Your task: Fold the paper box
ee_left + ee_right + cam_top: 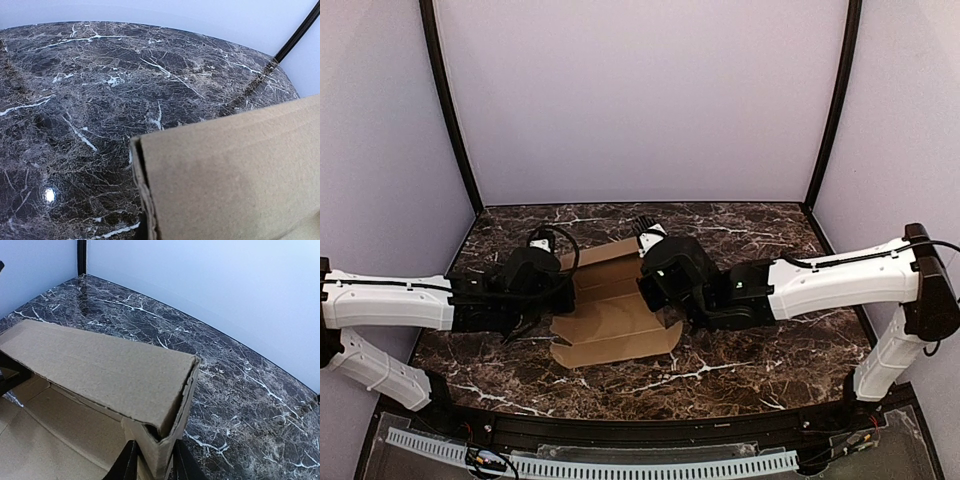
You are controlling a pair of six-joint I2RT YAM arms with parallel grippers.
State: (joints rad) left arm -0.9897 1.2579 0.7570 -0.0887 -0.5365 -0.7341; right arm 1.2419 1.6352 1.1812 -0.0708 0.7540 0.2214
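The paper box (615, 325) is a brown cardboard piece lying partly folded in the middle of the table, its near flaps flat and its far panel raised. My left gripper (548, 292) is at the panel's left end. In the left wrist view the cardboard (230, 180) fills the lower right and hides the fingers; its doubled edge runs down between them. My right gripper (648, 285) is at the panel's right end. In the right wrist view (156, 467) its black fingers (127, 465) straddle the folded corner of the cardboard (100, 365).
The table (740, 370) is dark marble with white veins, closed in by pale walls at the back and sides with black corner posts (450, 110). A black rail and a white slotted strip (620, 465) run along the near edge.
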